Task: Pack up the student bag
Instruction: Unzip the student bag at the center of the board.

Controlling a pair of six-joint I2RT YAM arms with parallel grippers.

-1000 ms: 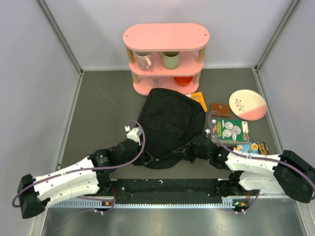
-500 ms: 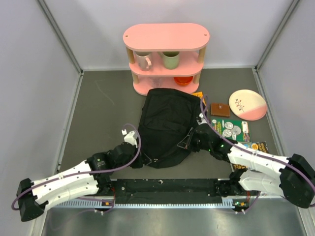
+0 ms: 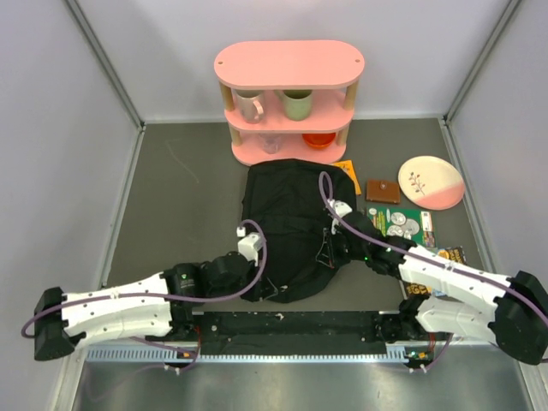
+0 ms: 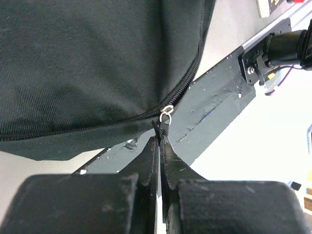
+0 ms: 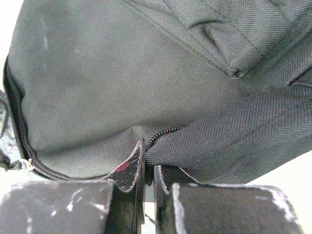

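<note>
Left pincer and right pincer each clamp the student bag; behind it two mugs, to its right one plate and one wallet.

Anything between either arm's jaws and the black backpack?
Nothing visible. Left gripper: jaws shut on the zipper pull of the soft black fabric backpack. Right gripper: jaws shut on its fabric beside the zipper.

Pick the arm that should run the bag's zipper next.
Left, probably. The left claw is shut on the zipper pull at the near edge of the student bag, so it can drag the slider along. The right claw only pinches fabric beside the zipper, good for bracing.
</note>
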